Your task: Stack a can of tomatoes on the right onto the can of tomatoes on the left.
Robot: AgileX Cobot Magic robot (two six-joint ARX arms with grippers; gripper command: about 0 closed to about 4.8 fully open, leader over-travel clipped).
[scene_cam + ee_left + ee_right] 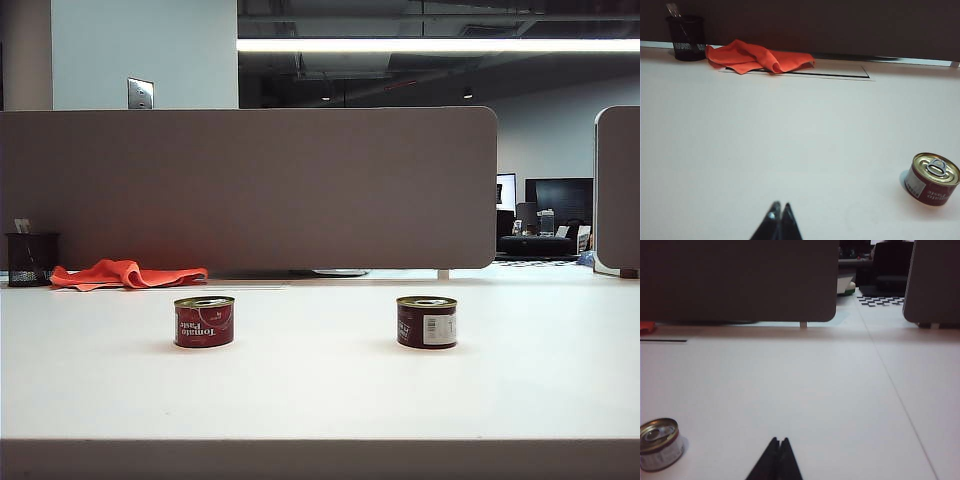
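Tomato cans stand well apart on the white bench (320,400): the left can (204,321) sits left of centre in the exterior view, upright with its "Tomato Paste" label facing out, and the right can (427,322) sits right of centre, also upright, its barcode panel showing. Neither arm appears in the exterior view. In each wrist view the jaws show only as dark tips pressed together at the lower edge of the frame, so the left gripper (777,212) and the right gripper (778,447) are both fully closed and hold nothing. The right wrist view shows the right can at its lower left corner, clear of the jaws.

Nothing has been picked up yet, so the step in hand is judged to be the right arm's reach. Doing it well probably means spreading the jaws first, descending square over the right can, and closing on its curved sides below the rim so it stays level. An orange cloth (125,274) and a black mesh cup (31,259) lie at the far left edge, away from the likely carry path.
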